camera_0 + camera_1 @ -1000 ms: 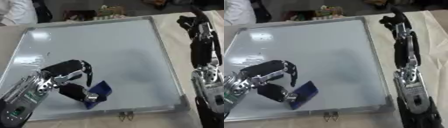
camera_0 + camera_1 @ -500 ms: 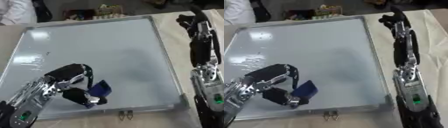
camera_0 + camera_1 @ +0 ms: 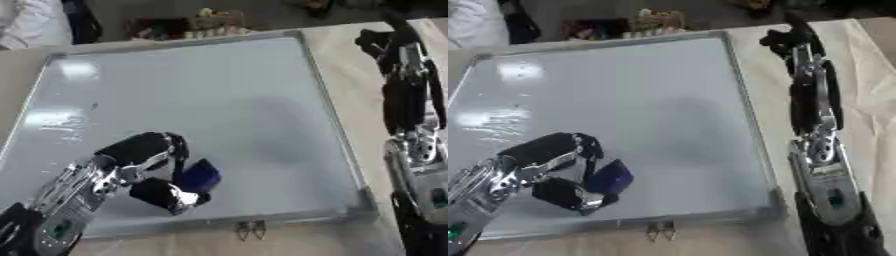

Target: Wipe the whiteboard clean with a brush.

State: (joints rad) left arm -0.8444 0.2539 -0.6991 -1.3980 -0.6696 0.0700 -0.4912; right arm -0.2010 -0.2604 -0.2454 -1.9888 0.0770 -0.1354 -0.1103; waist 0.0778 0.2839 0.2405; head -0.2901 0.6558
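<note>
A large whiteboard (image 3: 184, 100) with a silver frame lies flat on the table and fills most of both views. My left hand (image 3: 149, 165) comes in from the lower left and is curled round a blue brush (image 3: 199, 176), which rests on the board near its front edge. Faint marks (image 3: 61, 125) show on the board's left side. My right arm reaches up along the board's right edge; its hand (image 3: 385, 42) is held well above the table beside the far right corner, its fingers too dark to make out.
Small colourful objects (image 3: 188, 22) stand beyond the board's far edge. A metal clip (image 3: 251, 229) sticks out from the board's front frame. Beige cloth (image 3: 868, 100) covers the table right of the board.
My left hand has come down a little toward the board. The right arm has stayed put.
</note>
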